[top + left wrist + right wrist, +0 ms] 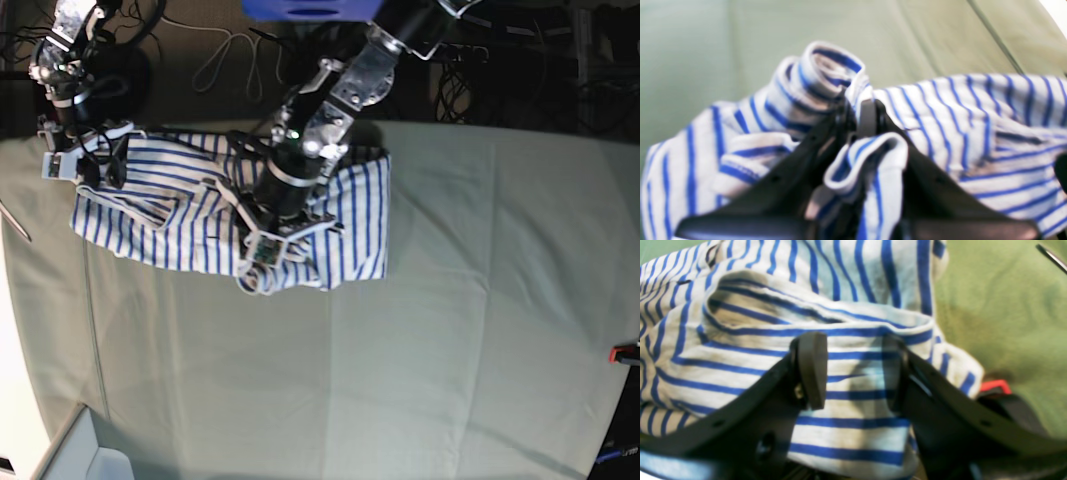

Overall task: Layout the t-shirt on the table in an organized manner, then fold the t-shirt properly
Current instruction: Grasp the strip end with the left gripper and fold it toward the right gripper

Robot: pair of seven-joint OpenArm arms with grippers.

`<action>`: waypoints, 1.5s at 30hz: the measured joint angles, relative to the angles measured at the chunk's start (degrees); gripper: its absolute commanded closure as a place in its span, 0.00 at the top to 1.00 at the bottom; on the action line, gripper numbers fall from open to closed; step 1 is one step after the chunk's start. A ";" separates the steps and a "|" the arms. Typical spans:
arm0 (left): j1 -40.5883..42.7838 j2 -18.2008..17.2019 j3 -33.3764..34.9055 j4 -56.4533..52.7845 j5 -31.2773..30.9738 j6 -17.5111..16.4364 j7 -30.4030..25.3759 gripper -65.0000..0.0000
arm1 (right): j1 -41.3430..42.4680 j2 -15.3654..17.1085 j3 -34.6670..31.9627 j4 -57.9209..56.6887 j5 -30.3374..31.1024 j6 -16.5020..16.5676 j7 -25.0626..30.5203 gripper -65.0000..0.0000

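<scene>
Left fingers [858, 113] pinch t-shirt [973, 133] hem; right fingers [853, 373] spread, straddling fold.

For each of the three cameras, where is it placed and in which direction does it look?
Left wrist: on the left arm, looking past the shut left gripper pinching the t-shirt.
Right wrist: on the right arm, looking between the open right gripper fingers at striped cloth.
Base: overhead, looking down on the table, both arms visible.
Shared: all three show the t-shirt on the table.
</scene>
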 measured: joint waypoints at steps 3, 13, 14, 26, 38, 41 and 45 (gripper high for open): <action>-1.55 -0.13 3.26 -3.10 -0.50 0.00 0.81 0.01 | -0.02 -0.07 0.02 0.02 0.00 -0.02 -0.07 0.42; -1.92 -0.04 5.35 -3.15 -0.74 -0.02 0.59 0.38 | 0.00 -0.07 0.00 0.04 0.00 0.00 -0.07 0.42; -1.90 -0.07 5.35 -3.15 -0.72 -0.02 0.59 0.39 | 0.00 -0.07 0.00 0.04 0.00 -0.02 -0.07 0.42; 3.23 -7.93 -0.20 20.22 -0.72 -0.76 -0.76 0.36 | 0.33 0.74 -0.04 0.11 -0.15 -0.02 -0.13 0.42; 0.33 -8.59 11.30 3.58 -8.70 -0.90 0.66 0.09 | 1.90 0.74 -0.02 0.13 -0.15 -0.04 -0.13 0.42; -2.45 -8.90 18.67 1.51 -11.65 -0.98 0.72 0.09 | 2.21 1.95 -0.07 0.90 -0.11 0.00 -0.13 0.42; -3.02 -11.98 22.91 5.09 -14.75 -0.79 1.18 0.09 | 1.88 2.60 0.35 3.50 -0.07 -0.02 -0.24 0.42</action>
